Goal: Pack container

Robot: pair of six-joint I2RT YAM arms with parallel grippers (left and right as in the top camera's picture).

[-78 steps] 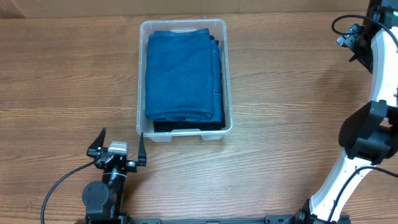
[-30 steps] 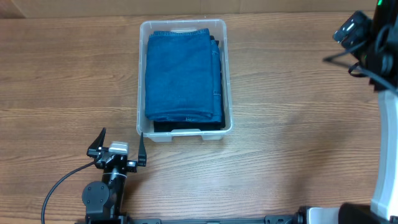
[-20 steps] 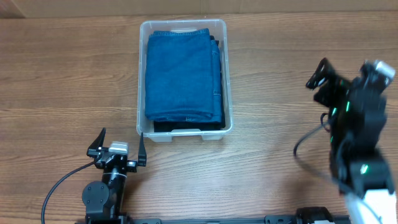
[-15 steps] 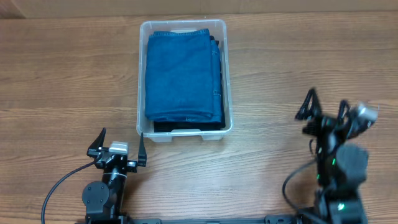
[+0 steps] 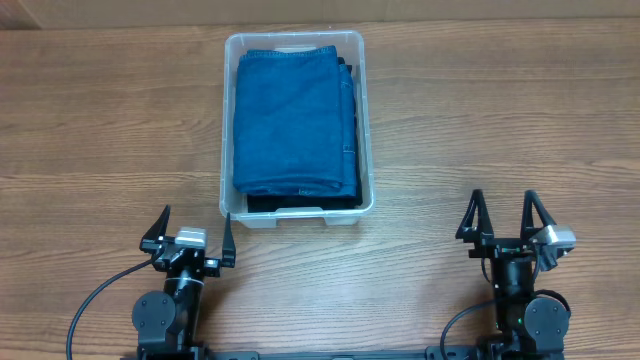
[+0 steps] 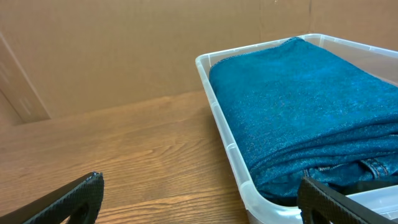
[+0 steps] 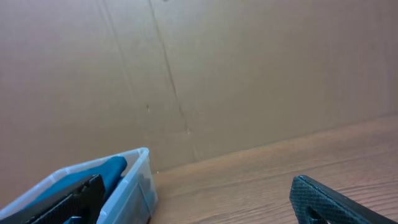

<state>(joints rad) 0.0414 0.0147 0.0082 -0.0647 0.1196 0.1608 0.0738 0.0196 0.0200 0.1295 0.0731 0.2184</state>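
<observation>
Facing far side, left end effector [image 5: 196,225], right end effector [image 5: 501,210] both spread apart, empty.

The clear container [image 5: 227,120] sits on the wooden table [image 5: 100,130], filled with folded blue denim [image 5: 292,120] over a dark garment [image 5: 300,203]. The left gripper [image 5: 196,215], fingers spread, sits just beside its corner. The right gripper [image 5: 501,197], also spread, is well apart.

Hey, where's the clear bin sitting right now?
Overhead, the clear bin sits toward the far edge of the table, slightly left of centre, holding folded jeans, its near-left corner just beyond the left claw.
</observation>
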